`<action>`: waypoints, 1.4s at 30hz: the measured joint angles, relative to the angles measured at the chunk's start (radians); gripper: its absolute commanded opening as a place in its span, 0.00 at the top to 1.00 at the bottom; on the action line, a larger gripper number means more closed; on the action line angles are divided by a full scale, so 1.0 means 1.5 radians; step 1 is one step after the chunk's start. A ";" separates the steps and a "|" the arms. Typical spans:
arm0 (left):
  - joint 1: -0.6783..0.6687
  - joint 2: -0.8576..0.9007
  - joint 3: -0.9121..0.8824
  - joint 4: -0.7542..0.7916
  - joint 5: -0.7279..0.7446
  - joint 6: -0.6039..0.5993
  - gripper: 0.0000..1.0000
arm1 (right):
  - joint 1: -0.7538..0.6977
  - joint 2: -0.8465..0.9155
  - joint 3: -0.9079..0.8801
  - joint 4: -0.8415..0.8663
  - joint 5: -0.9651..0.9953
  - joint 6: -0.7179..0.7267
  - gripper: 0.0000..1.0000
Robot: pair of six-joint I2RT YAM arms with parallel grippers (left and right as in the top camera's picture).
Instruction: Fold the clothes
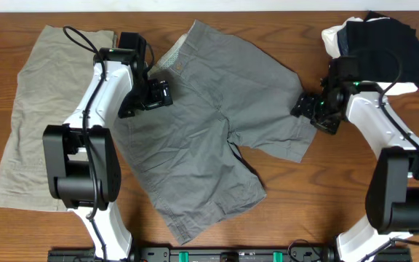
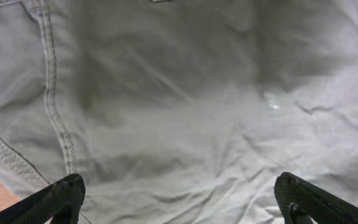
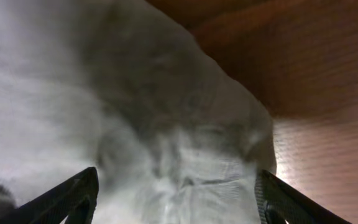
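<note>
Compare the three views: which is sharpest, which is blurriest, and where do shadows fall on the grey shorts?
Overhead: sharpest, evenly lit, the grey shorts crisp on the table. Left wrist: slightly soft, a broad shadow across the upper cloth, seams readable. Right wrist: blurriest, fabric smeared, dark shadow over its upper middle.

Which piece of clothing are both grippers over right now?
The medium-grey shorts, spread out in the middle of the table. The pale khaki garment lies to the left, and the black pile sits in the far right corner.
</note>
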 measured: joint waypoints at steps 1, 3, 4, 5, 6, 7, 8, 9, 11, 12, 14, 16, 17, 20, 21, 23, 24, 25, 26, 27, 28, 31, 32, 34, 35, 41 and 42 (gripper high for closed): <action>0.000 0.000 0.000 0.001 0.000 0.000 0.02 | 0.000 0.004 -0.008 0.012 -0.006 0.009 0.24; 0.000 0.000 0.000 0.003 0.000 0.000 0.02 | 0.000 0.007 -0.028 0.031 -0.016 0.025 0.25; 0.000 0.000 0.000 0.003 0.000 0.000 0.02 | 0.000 0.007 -0.040 0.041 -0.020 0.030 0.26; 0.000 0.000 0.000 0.003 0.000 0.000 0.03 | 0.000 0.007 -0.049 0.050 -0.022 0.035 0.27; 0.000 0.000 0.000 0.003 0.000 0.000 0.03 | 0.000 0.007 -0.060 0.066 -0.024 0.039 0.29; 0.000 0.000 0.000 0.004 0.000 0.000 0.03 | 0.000 0.007 -0.066 0.076 -0.026 0.041 0.33; 0.000 0.000 0.000 0.006 0.000 0.000 0.03 | 0.000 0.007 -0.071 0.084 -0.027 0.045 0.39; 0.000 0.000 0.000 0.008 0.000 0.000 0.04 | 0.000 0.005 -0.077 0.103 -0.028 0.047 0.49; -0.001 0.000 0.000 0.014 0.000 0.000 0.04 | 0.000 0.006 -0.084 0.132 -0.031 0.046 0.72; -0.002 0.000 0.000 0.015 0.000 0.000 0.04 | 0.000 0.006 -0.087 0.145 -0.032 0.047 0.83; -0.003 0.000 0.000 0.016 0.000 0.000 0.04 | 0.000 0.006 -0.090 0.176 -0.037 0.048 0.99; -0.004 0.000 0.000 0.016 0.000 0.000 0.04 | 0.001 0.006 -0.091 0.210 -0.045 0.048 0.99; -0.005 0.000 0.000 0.016 0.000 0.000 0.04 | 0.001 0.006 -0.092 0.228 -0.052 0.047 0.99; -0.008 0.000 0.000 0.016 0.000 0.000 0.04 | 0.001 -0.002 -0.092 0.251 -0.067 0.037 0.99; -0.009 0.000 0.000 0.016 0.000 0.000 0.04 | 0.002 -0.011 -0.092 0.250 -0.069 0.026 0.99; -0.012 0.000 0.000 0.018 0.000 0.000 0.05 | 0.010 -0.036 -0.092 0.247 -0.068 -0.001 0.99; -0.013 0.000 0.000 0.019 0.000 0.000 0.05 | 0.018 -0.052 -0.092 0.246 -0.066 -0.017 0.99; -0.016 0.000 0.000 0.020 0.000 0.000 0.05 | 0.030 -0.071 -0.092 0.246 -0.063 -0.039 0.99; -0.017 0.000 0.000 0.021 0.000 0.000 0.05 | 0.047 -0.092 -0.092 0.247 -0.060 -0.062 0.99; -0.019 0.000 0.000 0.021 0.000 0.000 0.05 | 0.064 -0.108 -0.092 0.247 -0.057 -0.085 0.99; -0.021 0.000 0.000 0.022 0.000 0.000 0.05 | 0.082 -0.122 -0.092 0.249 -0.054 -0.107 0.99; -0.030 0.000 0.000 0.026 0.000 0.000 0.05 | 0.163 -0.148 -0.091 0.246 -0.036 -0.183 0.99; -0.033 0.000 0.000 0.029 0.000 0.000 0.05 | 0.193 -0.149 -0.091 0.240 -0.024 -0.202 0.99; -0.038 0.000 0.000 0.034 0.000 0.000 0.05 | 0.255 -0.143 -0.091 0.219 0.009 -0.239 0.96; -0.040 0.000 0.000 0.034 0.000 0.000 0.05 | 0.285 -0.139 -0.091 0.211 0.028 -0.251 0.79; -0.042 0.000 0.000 0.037 0.000 0.000 0.06 | 0.371 -0.132 -0.091 0.190 0.099 -0.290 0.14; -0.042 0.000 0.000 0.038 0.000 0.000 0.06 | 0.371 -0.132 -0.091 0.189 0.104 -0.292 0.11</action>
